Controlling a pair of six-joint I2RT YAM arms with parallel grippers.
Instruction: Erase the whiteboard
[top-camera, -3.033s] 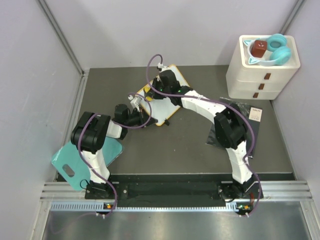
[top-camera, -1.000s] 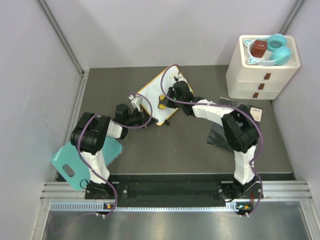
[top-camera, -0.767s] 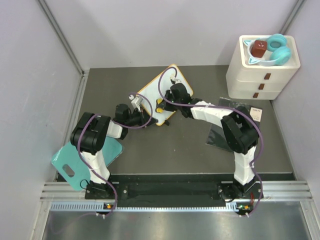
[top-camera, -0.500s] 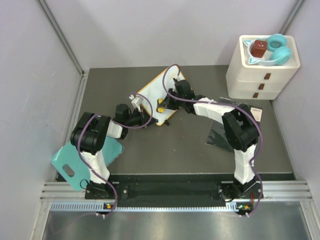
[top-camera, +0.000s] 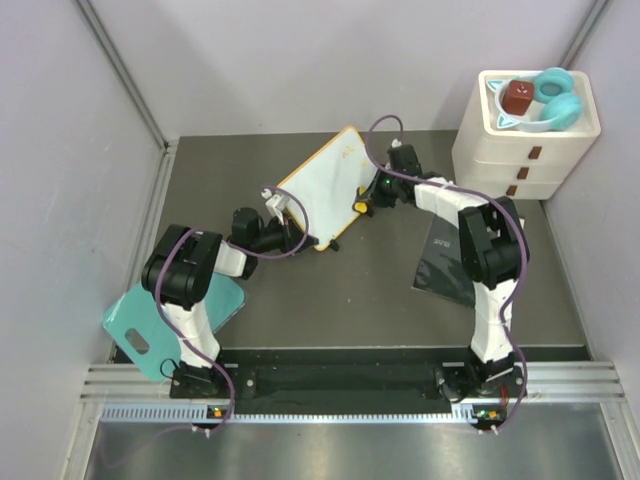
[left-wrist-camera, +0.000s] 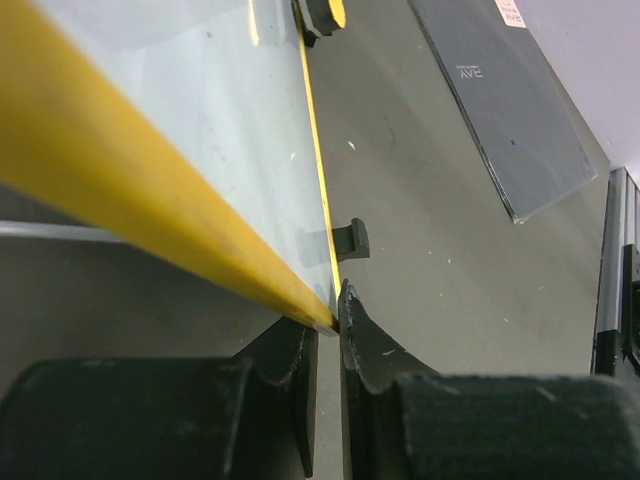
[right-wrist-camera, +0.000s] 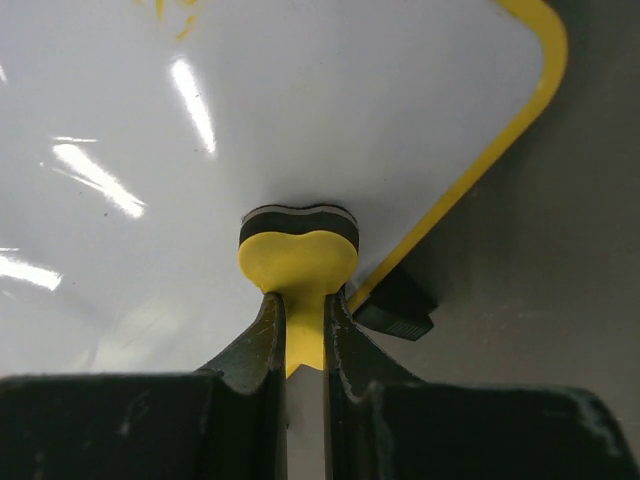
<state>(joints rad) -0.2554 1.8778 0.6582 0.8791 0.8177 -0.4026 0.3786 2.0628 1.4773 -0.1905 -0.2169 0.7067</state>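
Pressing flat and sliding up toward the orange marks (right-wrist-camera: 160, 12) looks best. The small white board with the yellow frame (top-camera: 315, 190) leans tilted at the back middle of the dark grey counter (top-camera: 350, 290). The left fingers (left-wrist-camera: 350, 330) pinch its near corner. The right fingers (right-wrist-camera: 270, 332) squeeze the yellow heart-shaped eraser (right-wrist-camera: 298, 255) against it. Plain grey walls (top-camera: 250, 60) stand around.
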